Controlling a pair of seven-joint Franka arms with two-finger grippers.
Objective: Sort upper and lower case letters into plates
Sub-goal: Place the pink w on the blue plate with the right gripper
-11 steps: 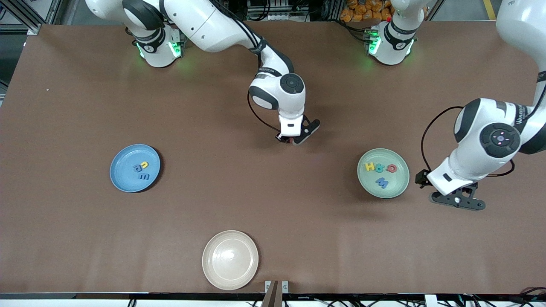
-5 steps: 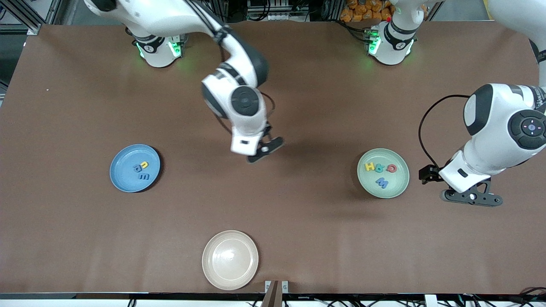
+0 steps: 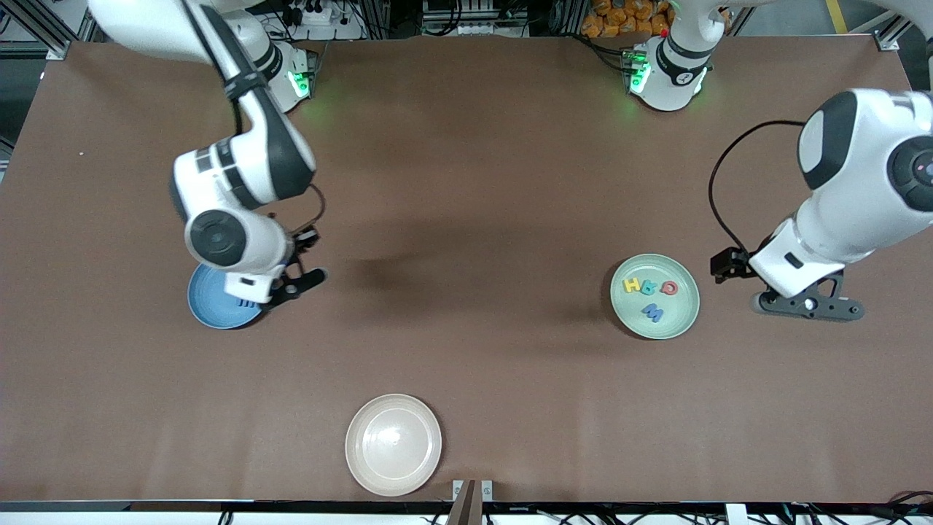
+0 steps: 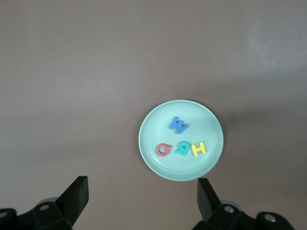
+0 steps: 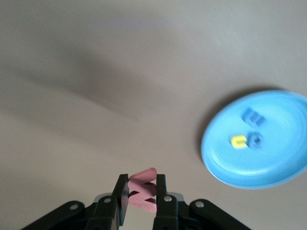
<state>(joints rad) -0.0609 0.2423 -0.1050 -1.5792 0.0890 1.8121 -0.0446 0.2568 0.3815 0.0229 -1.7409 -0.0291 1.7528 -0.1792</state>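
My right gripper (image 3: pixel 290 283) hangs over the table beside the blue plate (image 3: pixel 207 307), at its rim on the side toward the left arm. In the right wrist view it (image 5: pixel 142 185) is shut on a red foam letter (image 5: pixel 143 190). The blue plate (image 5: pixel 278 165) holds two blue letters (image 5: pixel 253 116) and a yellow one (image 5: pixel 238 141). The pale green plate (image 3: pixel 672 321) holds a yellow H (image 3: pixel 631 285), a teal R (image 3: pixel 647 286), a red Q (image 3: pixel 668 288) and a blue W (image 3: pixel 652 313). My left gripper (image 3: pixel 807 306) is open and empty beside it, toward the left arm's end.
A cream-white plate (image 3: pixel 393 445) with nothing in it sits near the table's edge closest to the front camera. The left wrist view shows the green plate (image 4: pixel 153 127) with its letters past my left gripper (image 4: pixel 143 189). Bare brown table lies between the plates.
My right arm has swung from the middle of the table to the blue plate, carrying the red letter. My left arm has risen and drifted a little away from the green plate.
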